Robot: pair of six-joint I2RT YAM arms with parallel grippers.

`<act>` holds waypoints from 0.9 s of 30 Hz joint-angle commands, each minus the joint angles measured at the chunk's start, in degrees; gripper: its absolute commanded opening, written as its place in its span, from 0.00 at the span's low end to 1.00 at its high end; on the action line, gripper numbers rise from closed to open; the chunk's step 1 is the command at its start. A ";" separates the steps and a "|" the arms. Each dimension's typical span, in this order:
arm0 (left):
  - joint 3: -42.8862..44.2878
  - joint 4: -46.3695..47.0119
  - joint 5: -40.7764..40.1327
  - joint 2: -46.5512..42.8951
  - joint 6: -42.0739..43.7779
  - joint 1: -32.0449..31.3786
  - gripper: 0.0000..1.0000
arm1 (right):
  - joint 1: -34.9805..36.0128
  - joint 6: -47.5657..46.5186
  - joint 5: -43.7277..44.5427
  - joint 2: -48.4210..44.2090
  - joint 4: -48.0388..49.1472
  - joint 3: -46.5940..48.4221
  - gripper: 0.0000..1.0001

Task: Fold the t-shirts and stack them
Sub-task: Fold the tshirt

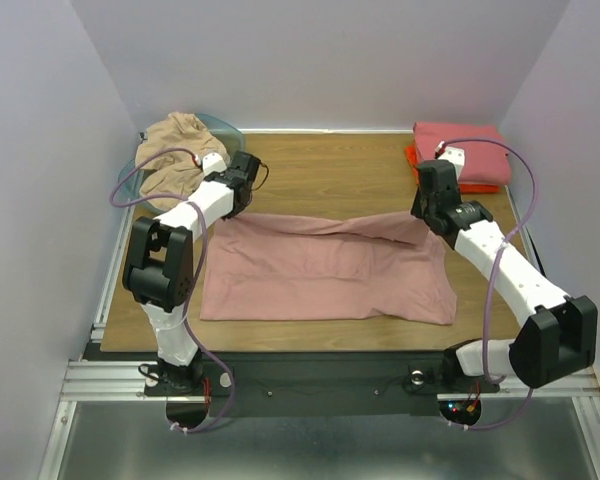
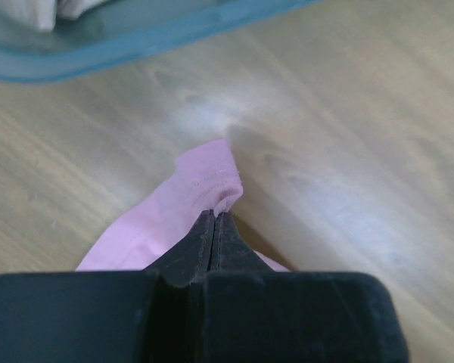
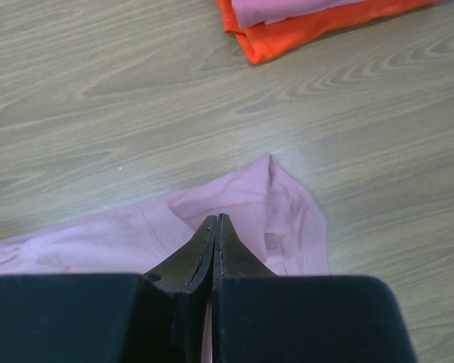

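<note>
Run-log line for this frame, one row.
left gripper: shut on dusty pink shirt | right gripper: shut on it | folded stack: far right

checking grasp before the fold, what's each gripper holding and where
Both hold the dusty pink t-shirt: left gripper pinches its far left corner, right gripper near its far right corner.

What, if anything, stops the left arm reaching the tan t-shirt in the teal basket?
Likely yes for reach: the tan t-shirt lies in the teal basket close beyond the left gripper, nothing between. But that gripper is shut on a corner of the dusty pink t-shirt and must release first.
</note>
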 commanded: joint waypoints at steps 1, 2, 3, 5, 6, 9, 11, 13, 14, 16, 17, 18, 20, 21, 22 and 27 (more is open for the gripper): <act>-6.72 -0.38 -1.17 -6.41 -1.98 0.24 0.00 | 0.35 0.27 -0.64 -5.27 1.48 -3.46 0.00; -9.51 0.23 -1.09 -7.46 -2.25 0.24 0.00 | 0.35 0.53 -1.78 -6.32 1.48 -4.61 0.00; -10.94 0.41 -0.74 -9.56 -2.86 0.24 0.00 | 0.35 0.97 -4.06 -7.38 1.48 -5.66 0.00; -15.31 1.72 0.40 -11.51 -3.22 0.06 0.00 | 0.35 2.11 -5.39 -10.81 1.48 -9.00 0.00; -16.82 2.42 1.10 -13.61 -4.00 -0.29 0.00 | 0.35 2.64 -6.09 -12.82 1.22 -11.10 0.00; -22.61 4.27 2.33 -17.04 -5.59 -0.82 0.00 | 0.35 3.61 -6.19 -15.20 -0.18 -13.93 0.01; -25.26 7.25 4.97 -18.28 -5.59 -1.25 0.00 | 0.35 4.93 -5.75 -16.53 -1.42 -15.34 0.00; -28.08 8.23 5.85 -19.07 -6.29 -1.61 0.00 | 0.35 7.20 -5.40 -17.32 -3.26 -17.27 0.01; -28.70 8.06 5.94 -18.99 -6.73 -1.78 0.00 | 0.35 8.00 -5.14 -18.10 -3.79 -17.97 0.01; -30.72 7.79 5.51 -18.81 -8.31 -1.78 0.00 | 0.35 11.06 -4.96 -18.72 -5.28 -20.08 0.04; -31.25 7.70 5.59 -18.64 -8.75 -1.78 0.00 | 0.35 11.95 -4.96 -19.07 -5.81 -20.70 0.04; -31.95 7.62 5.77 -18.29 -9.37 -1.78 0.00 | 0.35 12.92 -5.22 -19.69 -6.78 -21.92 0.05; -33.44 7.61 7.43 -18.28 -9.72 -1.96 0.14 | 0.35 16.34 -5.40 -20.13 -8.53 -22.98 0.10; -33.88 7.44 7.70 -19.07 -10.33 -1.96 0.17 | 0.35 17.40 -5.92 -20.83 -10.46 -23.34 0.10; -34.50 7.18 7.53 -19.86 -10.77 -2.13 0.20 | 0.35 19.33 -6.62 -21.44 -11.35 -24.39 0.12; -36.88 3.14 5.07 -26.35 -14.37 -2.14 0.68 | 0.35 24.80 -9.25 -27.24 -15.49 -26.25 0.61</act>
